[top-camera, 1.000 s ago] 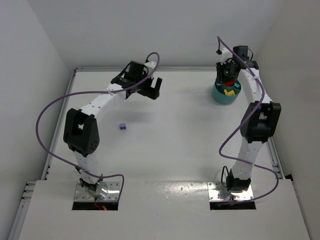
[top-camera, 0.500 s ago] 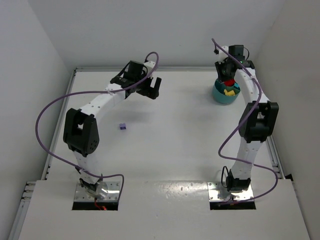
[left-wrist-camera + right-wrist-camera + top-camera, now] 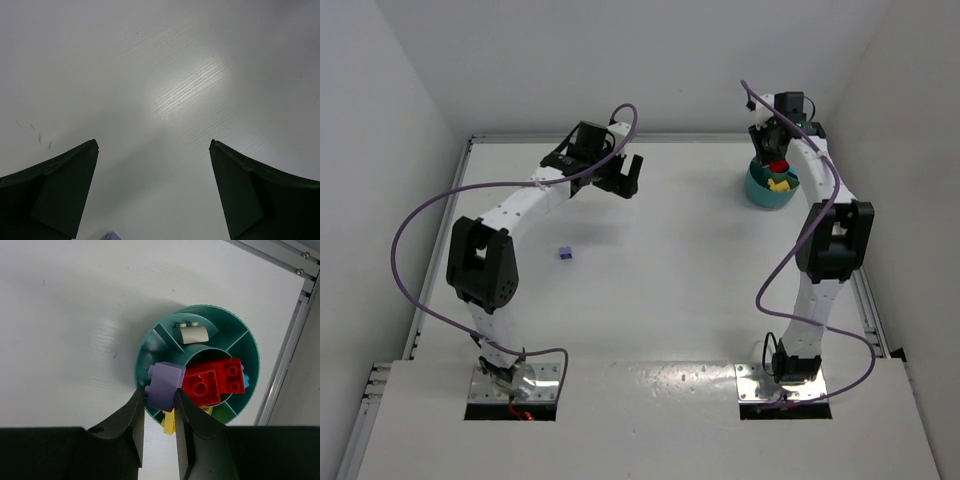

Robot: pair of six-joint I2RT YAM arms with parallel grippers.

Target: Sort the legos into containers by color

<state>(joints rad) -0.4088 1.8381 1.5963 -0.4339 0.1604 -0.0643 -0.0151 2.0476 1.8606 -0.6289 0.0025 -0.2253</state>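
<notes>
White tabletop (image 3: 670,280); my right pincer (image 3: 159,410) pinches a purple brick (image 3: 165,385) over the teal dish (image 3: 240,340), left pincer (image 3: 154,145) spread; next, I'd release into a free compartment.

Just a plain white tabletop (image 3: 670,260), kinda glossy with glare near the front edge. White walls (image 3: 620,60) box it in on three sides, and a silver metal rail (image 3: 868,295) runs along the right.

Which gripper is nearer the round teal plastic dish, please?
Right. The right gripper hovers over the dish, holding a purple plastic brick; the left gripper hangs far to its left.
</notes>
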